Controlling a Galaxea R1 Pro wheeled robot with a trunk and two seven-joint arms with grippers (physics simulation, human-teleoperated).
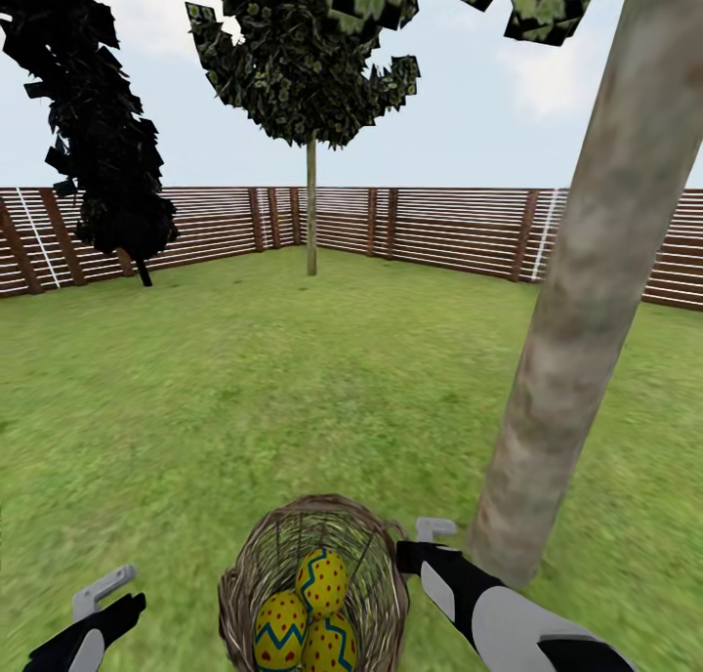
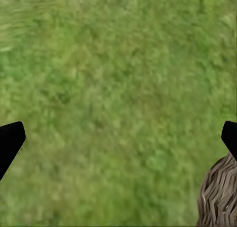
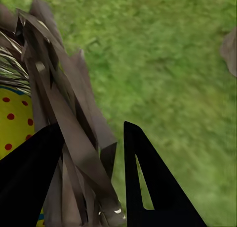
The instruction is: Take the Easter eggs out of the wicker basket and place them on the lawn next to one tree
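Note:
The wicker basket (image 1: 293, 518) sits low in the middle of the head view and holds the three Easter eggs (image 1: 322, 582), (image 1: 280, 631), (image 1: 330, 648), yellow with red dots and blue-green zigzags. My right gripper (image 1: 415, 547) is at its right rim. In the right wrist view its fingers (image 3: 91, 128) close on the woven wall (image 3: 74, 113), with an egg (image 3: 15, 123) inside. The thick pale tree (image 1: 586, 311) rises from the lawn (image 1: 244, 389) just right of the basket. My left gripper (image 1: 103, 602) hangs open over grass (image 2: 122, 135), left of the basket (image 2: 219, 195).
A brown slatted fence (image 1: 439, 228) encloses the garden at the back. A thin-trunked tree (image 1: 310, 213) stands by the far fence and a dark bushy tree (image 1: 107, 164) at the far left. Wide grass stretches ahead and to the left.

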